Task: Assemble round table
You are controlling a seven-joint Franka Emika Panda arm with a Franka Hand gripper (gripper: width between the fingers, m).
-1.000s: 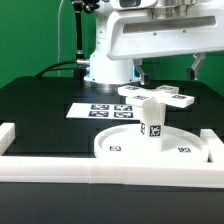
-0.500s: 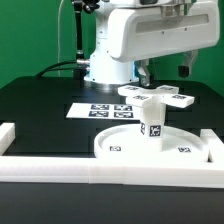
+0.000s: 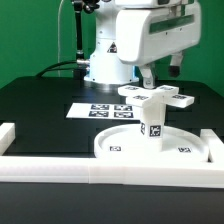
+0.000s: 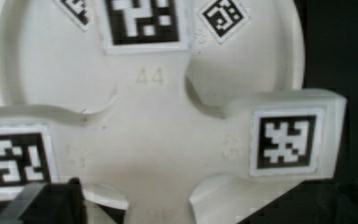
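Observation:
The large flat rimmed disc (image 3: 120,148) lies at the front of the table. The short cylindrical post (image 3: 153,122) stands upright on it. The flat lobed cross-shaped piece (image 3: 155,96) sits on top of the post. My gripper (image 3: 163,72) hangs just above the cross-shaped piece, open and empty, not touching it. In the wrist view the cross-shaped piece (image 4: 158,110) with its tags fills the frame over the disc (image 4: 25,50). The post is hidden under it there.
The marker board (image 3: 98,110) lies flat behind the disc. White border rails run along the front (image 3: 60,168) and at both sides (image 3: 10,133). The robot base (image 3: 108,68) stands at the back.
My gripper has turned above the cross-shaped piece, and its fingers look closer together in the exterior view. The disc, post and cross-shaped piece have not moved.

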